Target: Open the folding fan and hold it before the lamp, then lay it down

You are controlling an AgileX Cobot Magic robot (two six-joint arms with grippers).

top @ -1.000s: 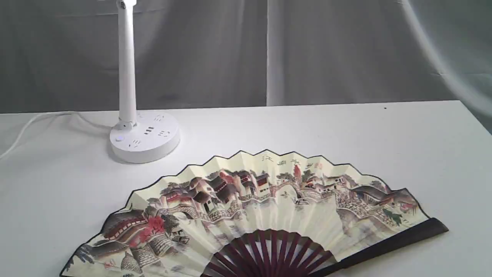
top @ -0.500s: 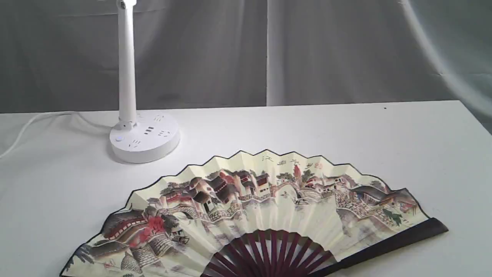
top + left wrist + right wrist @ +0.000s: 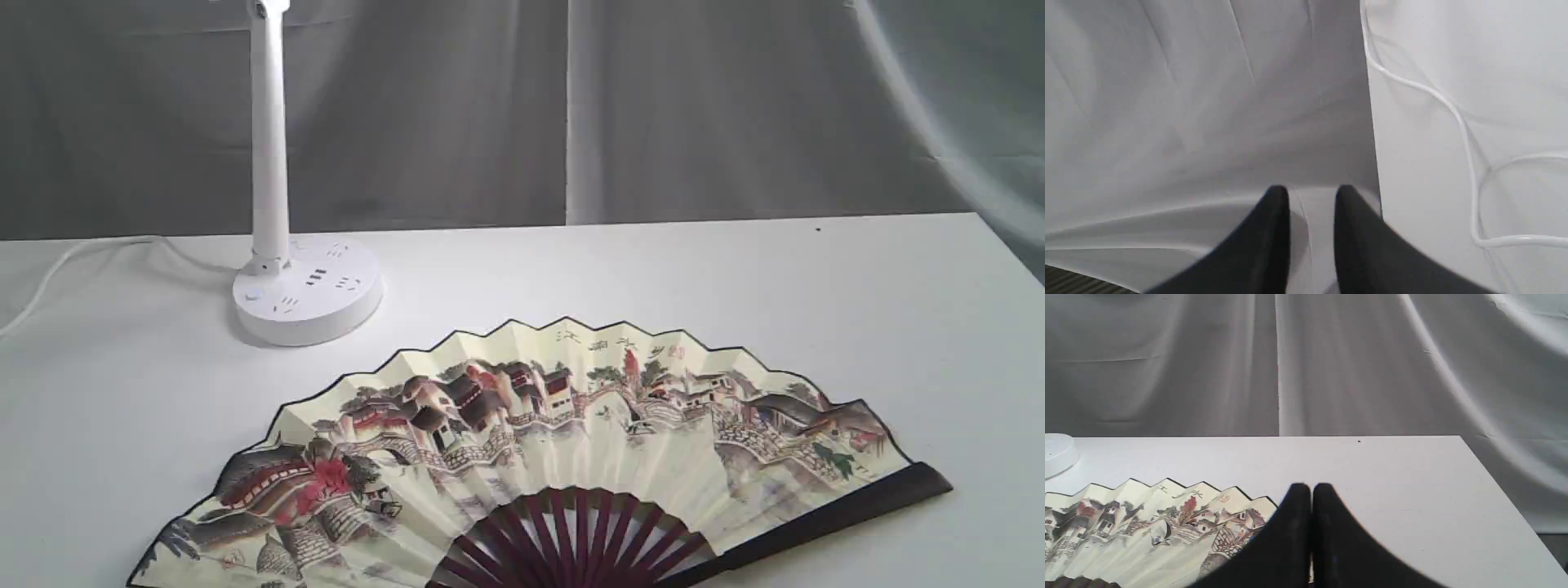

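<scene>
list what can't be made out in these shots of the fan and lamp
Head of the lamp: cut off by the exterior view's top edge.
Pivot of the folding fan: cut off by that view's bottom edge.
The fan's writing: too small to read there.
Part of the fan, right wrist view: behind the right gripper.
Ends of the cord: run off the left wrist view's edges.

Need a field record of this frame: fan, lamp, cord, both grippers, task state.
fan: fully spread, flat on the table, painted side up
lamp: upright, behind the fan to the left, apart from it
cord: white, loose on the table
left gripper: open, nothing between the fingers
right gripper: shut, holding nothing
exterior view: neither gripper visible
task state: fan open and laid down, unheld
</scene>
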